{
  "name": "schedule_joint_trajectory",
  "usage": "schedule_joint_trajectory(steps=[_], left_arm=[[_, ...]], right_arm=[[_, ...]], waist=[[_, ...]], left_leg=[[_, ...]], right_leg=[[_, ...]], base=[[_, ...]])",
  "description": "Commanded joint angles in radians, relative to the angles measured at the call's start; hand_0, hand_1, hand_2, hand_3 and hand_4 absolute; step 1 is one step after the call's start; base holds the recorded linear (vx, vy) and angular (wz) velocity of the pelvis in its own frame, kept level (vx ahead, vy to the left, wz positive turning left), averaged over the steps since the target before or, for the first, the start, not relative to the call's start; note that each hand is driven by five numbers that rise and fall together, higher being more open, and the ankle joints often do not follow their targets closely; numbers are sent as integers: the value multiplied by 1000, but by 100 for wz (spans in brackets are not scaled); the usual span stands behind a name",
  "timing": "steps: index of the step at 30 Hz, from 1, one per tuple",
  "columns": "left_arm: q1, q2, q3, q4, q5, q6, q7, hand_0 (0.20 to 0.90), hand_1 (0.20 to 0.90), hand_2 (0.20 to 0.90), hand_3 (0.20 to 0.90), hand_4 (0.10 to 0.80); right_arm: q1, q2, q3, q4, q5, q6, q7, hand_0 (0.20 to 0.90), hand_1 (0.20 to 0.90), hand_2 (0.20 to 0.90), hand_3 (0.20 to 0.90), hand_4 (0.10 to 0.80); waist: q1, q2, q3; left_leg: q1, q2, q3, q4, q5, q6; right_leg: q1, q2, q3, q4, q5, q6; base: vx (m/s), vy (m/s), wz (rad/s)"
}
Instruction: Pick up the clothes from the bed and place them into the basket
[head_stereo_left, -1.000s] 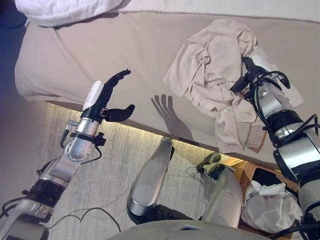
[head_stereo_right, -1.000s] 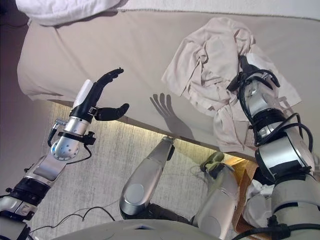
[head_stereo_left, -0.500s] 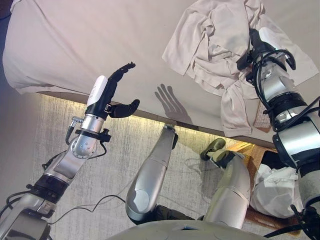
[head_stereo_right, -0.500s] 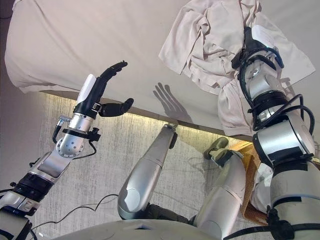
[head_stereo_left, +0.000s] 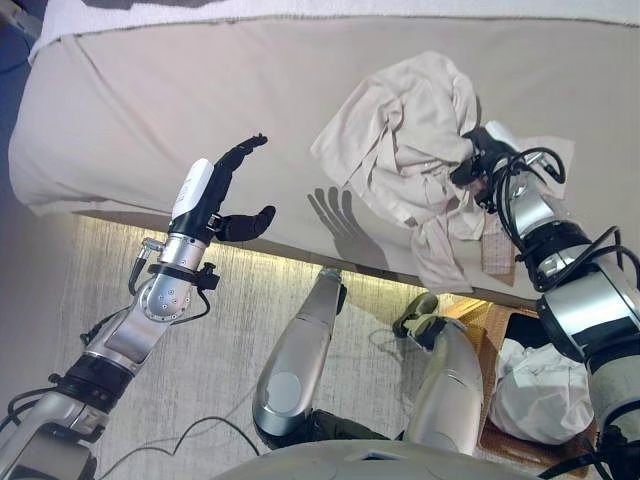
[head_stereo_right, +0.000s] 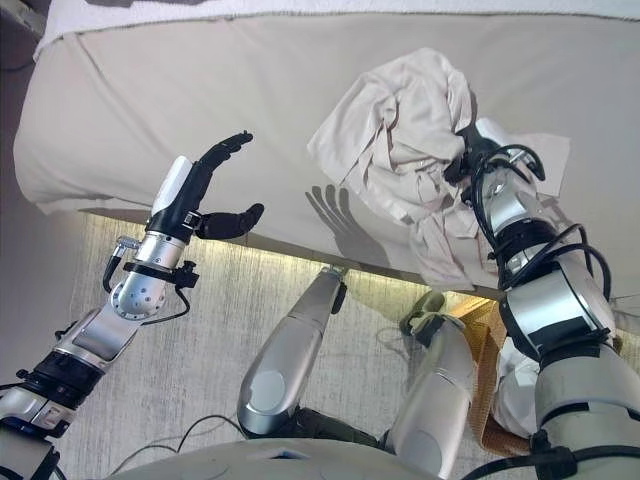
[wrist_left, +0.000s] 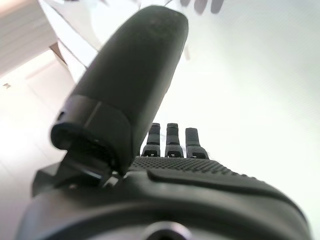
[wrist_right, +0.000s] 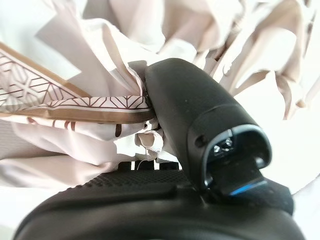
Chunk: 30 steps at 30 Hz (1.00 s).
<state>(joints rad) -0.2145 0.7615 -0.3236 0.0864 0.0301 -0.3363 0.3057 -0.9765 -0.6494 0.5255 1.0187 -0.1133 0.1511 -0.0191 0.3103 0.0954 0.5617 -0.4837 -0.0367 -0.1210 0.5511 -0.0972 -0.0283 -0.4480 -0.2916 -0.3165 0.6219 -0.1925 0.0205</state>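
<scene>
since a second ago the clothes (head_stereo_left: 410, 150) are bunched up in about the same place on the bed (head_stereo_left: 150, 110), pinched in the curled right hand (head_stereo_left: 478, 160), with the basket (head_stereo_left: 500, 440) lying below it, while the left hand (head_stereo_left: 220, 195) is held open, empty.

**No readable writing anywhere**

Standing here, I can't make out a single word, number, label or sign on anything in sight. The closest thing to a marking is a brown geometric pattern on a cloth (wrist_right: 60, 107) bunched among the pale clothes (head_stereo_left: 400, 140) on the bed (head_stereo_left: 150, 110), and that is only decoration, not lettering. Any print on the robot's own parts is too small to tell.
</scene>
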Motion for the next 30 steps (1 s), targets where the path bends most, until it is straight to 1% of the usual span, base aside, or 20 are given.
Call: schedule_joint_trajectory(steps=[1,3,6,7,9,13,17,19,21,24,25,30], left_arm=[[-33,20,77,-92,-14,-32,21,900,900,900,900,800],[-42,20,78,-85,-13,-19,16,900,900,900,900,800],[-41,22,79,-77,19,3,25,900,900,900,900,800],[-42,30,78,-70,38,8,34,900,900,900,900,800],[-34,36,85,-74,31,31,14,900,900,900,900,800],[-16,41,93,-65,24,35,-8,900,900,900,900,800],[-11,40,85,-54,25,90,-33,900,900,900,900,800],[-3,38,87,-38,23,105,-44,900,900,900,900,800],[1,34,84,-20,19,90,-53,900,900,900,900,800],[0,34,84,-18,10,69,-49,900,900,900,900,800],[6,35,95,-14,-1,56,-56,900,900,900,900,800],[24,43,116,5,-4,24,-74,900,900,900,900,800]], right_arm=[[-65,-90,-13,-87,28,-23,-35,300,300,300,200,100],[-49,-130,-30,-121,37,-14,-42,300,300,300,200,100],[-27,-166,-51,-144,18,-18,-50,300,300,300,200,100],[-20,-186,-55,-157,-1,-17,-55,300,300,300,200,100],[1,-224,-68,-196,9,-7,-50,300,300,300,200,100],[30,-277,-106,-249,37,-5,-64,300,300,300,200,100],[69,-331,-161,-278,41,-37,-91,300,300,300,200,100],[95,-360,-188,-295,41,-50,-74,300,300,300,200,100],[136,-398,-226,-322,35,-67,-66,300,300,300,200,100],[174,-425,-259,-336,15,-86,-65,300,300,300,200,100],[230,-451,-299,-365,-9,-100,-57,300,300,300,200,100],[378,-496,-433,-439,2,-125,-29,300,300,300,200,100]], waist=[[-18,-25,-42],[-36,-32,-50],[-54,-42,-72],[-63,-50,-85],[-78,-65,-115],[-102,-87,-161],[-139,-113,-224],[-158,-124,-256],[-190,-136,-307],[-211,-144,-339],[-235,-147,-368],[-287,-156,-424]], left_leg=[[85,-11,52,-52,-3,35],[131,-4,64,-55,-12,35],[162,3,75,-48,-32,36],[176,7,85,-40,-47,36],[212,16,98,-32,-70,37],[275,32,118,-48,-85,34],[363,54,149,-133,-71,26],[403,62,161,-184,-58,21],[445,72,180,-257,-26,16],[477,76,197,-308,-7,12],[503,80,210,-351,6,9],[570,94,250,-483,36,0]], right_leg=[[133,68,-31,0,1,-28],[186,72,-25,-24,2,-31],[220,77,-21,-32,-4,-37],[239,80,-19,-39,-7,-40],[288,88,-13,-65,-10,-44],[354,102,2,-125,0,-40],[425,130,28,-226,22,-21],[451,139,41,-277,37,-10],[473,152,58,-341,66,5],[489,160,78,-393,93,19],[500,168,97,-431,112,32],[520,186,144,-539,169,65]], base=[[40,-14,-18],[32,-9,-18],[55,-2,-7],[153,2,-5],[163,-8,-9],[93,4,-17],[92,11,-32],[111,2,-25],[104,18,-25],[74,9,-26],[122,-15,-25],[66,-32,-35]])
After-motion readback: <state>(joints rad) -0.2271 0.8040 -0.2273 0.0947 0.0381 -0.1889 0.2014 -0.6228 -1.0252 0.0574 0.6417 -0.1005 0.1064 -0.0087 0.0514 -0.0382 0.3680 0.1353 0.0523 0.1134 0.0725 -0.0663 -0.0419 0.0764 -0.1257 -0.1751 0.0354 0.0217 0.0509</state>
